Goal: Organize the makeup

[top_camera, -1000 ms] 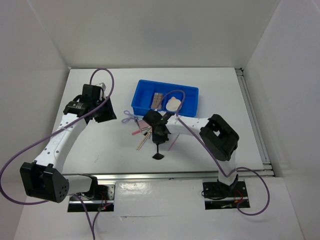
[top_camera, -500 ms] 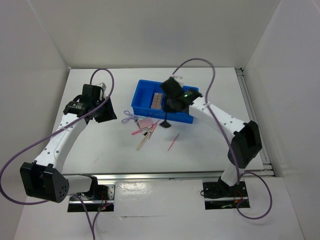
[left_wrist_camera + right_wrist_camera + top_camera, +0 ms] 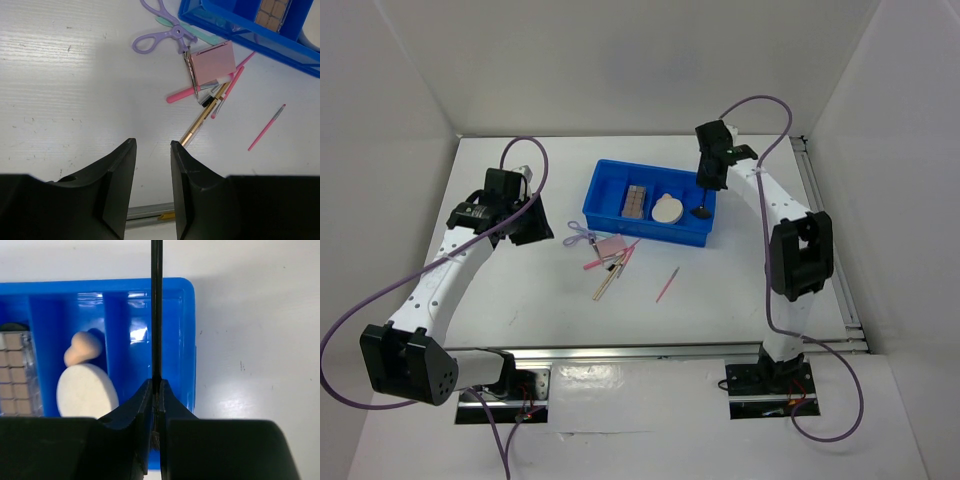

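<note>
Right gripper pinched the black brush above the blue tray.
From above, the brush hung head-down beneath those jaws over the tray's end compartment, with the cream puff just to their left. The left gripper sat well apart, and the pink pad and thin sticks lay between the two arms. Its wrist camera showed its jaws parted and empty, pad and sticks ahead of them. The right wrist camera showed closed jaws clamping the handle, a peach sponge to their left. Lowering until the head rested inside that narrow slot, handle aligned lengthwise, looked wise before releasing.
</note>
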Motion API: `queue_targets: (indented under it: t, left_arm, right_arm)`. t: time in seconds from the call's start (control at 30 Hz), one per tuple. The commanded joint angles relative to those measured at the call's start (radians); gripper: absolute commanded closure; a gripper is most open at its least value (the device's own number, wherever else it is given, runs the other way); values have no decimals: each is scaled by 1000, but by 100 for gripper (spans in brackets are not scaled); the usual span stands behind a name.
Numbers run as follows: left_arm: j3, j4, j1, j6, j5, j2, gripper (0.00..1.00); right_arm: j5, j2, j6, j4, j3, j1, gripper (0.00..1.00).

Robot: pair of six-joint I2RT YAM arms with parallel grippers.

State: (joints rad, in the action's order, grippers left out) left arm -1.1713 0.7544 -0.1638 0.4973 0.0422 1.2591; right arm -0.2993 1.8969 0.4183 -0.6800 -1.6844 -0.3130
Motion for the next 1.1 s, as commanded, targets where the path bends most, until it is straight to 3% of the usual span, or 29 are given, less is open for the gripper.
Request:
queue_targets:
  t: [0.0, 0.07, 0.1, 0.13, 0.17, 0.27, 0.33, 0.47, 0.6, 0.73, 0.93, 1.03, 1.07]
  left_arm:
    - [-14, -15, 7, -17, -2, -1, 53]
    - [-14, -15, 7, -17, -2, -1, 53]
    - [-14, -15, 7, -17, -2, -1, 53]
    - [-14, -15, 7, -17, -2, -1, 53]
    - [-14, -15, 7, -17, -2, -1, 53]
    - [-14, -6, 7, -17, -2, -1, 53]
    - [-14, -6, 7, -17, -2, -10, 53]
    - [-14, -6, 7, -17, -2, -10, 53]
    - [-14, -15, 7, -17, -2, -10, 53]
    - [-5, -15, 7, -17, 10, -1, 53]
    - [4, -24, -2, -17, 10, -12, 53]
    - [4, -24, -2, -17, 10, -21, 53]
    - [4, -24, -2, -17, 10, -21, 53]
  right_arm:
    - [25, 48, -50, 51, -66, 8, 100]
    - [25, 88, -50, 42, -89, 17, 99]
    - [35, 97, -50, 42, -89, 17, 92]
    - [35, 97, -50, 42, -98, 17, 78]
    - [35, 97, -50, 42, -109, 17, 54]
    - [35, 62, -41, 42, -109, 17, 40]
    - [35, -4, -29, 53, -100, 17, 41]
    - [75, -140, 6, 30, 0, 8, 57]
    - [100, -306, 69, 16, 265, -12, 60]
    - [141, -386, 132, 25, 408, -12, 64]
    - [177, -375, 166, 43, 437, -49, 90]
    - [177, -366, 195, 34, 460, -96, 90]
    - [187, -366, 206, 34, 474, -112, 85]
